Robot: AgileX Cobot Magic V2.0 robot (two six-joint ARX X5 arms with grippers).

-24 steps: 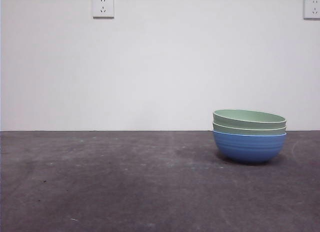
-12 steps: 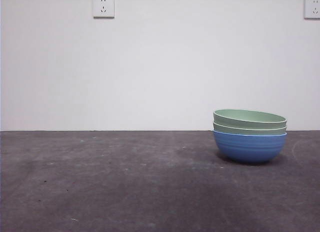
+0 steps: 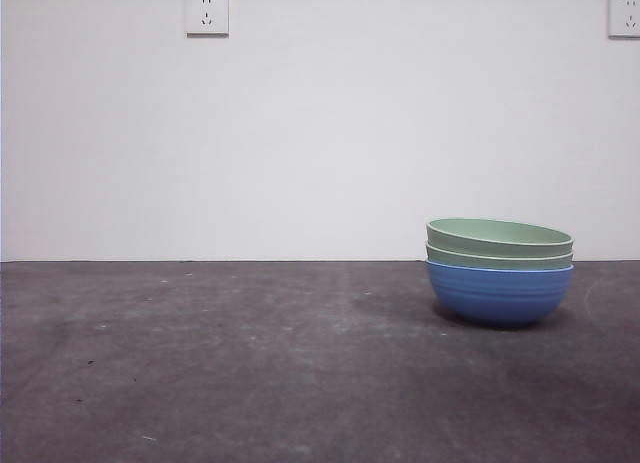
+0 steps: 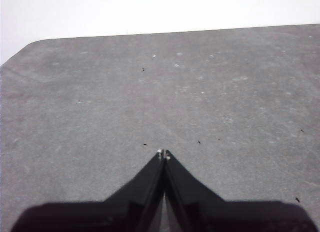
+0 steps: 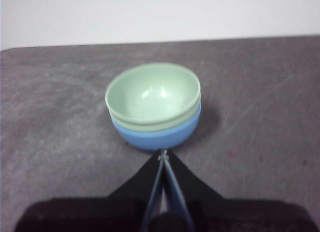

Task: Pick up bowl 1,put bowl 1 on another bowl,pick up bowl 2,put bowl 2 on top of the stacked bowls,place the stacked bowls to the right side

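On the near side of the stack, your right gripper (image 5: 163, 154) sits with its jaws pressed together, holding nothing, tips aimed at the stacked bowls (image 3: 499, 271) with a small gap between tips and stack, as far as the right wrist view shows. Left gripper (image 4: 163, 154) is likewise closed and empty, parked over bare table (image 4: 100, 117) with no bowl in its view. Neither arm shows in the front view. Stack: blue bowl (image 3: 499, 295) at the bottom, two pale green bowls nested inside it, top green bowl (image 5: 153, 93) empty, its rim tilted down to the right in the front view. It rests on the table right of centre in the front view, so all three stacking steps look done and the placement looks finished or close to it. Risks from here, as I read it: if you push forward with the jaws shut, the tips could shove the blue bowl and slide the whole stack. If you re-grip, a pinch on the top rim only may lift the green bowls out and leave the blue one behind. Nested bowls look loose, so a fast sideways move could tilt them.
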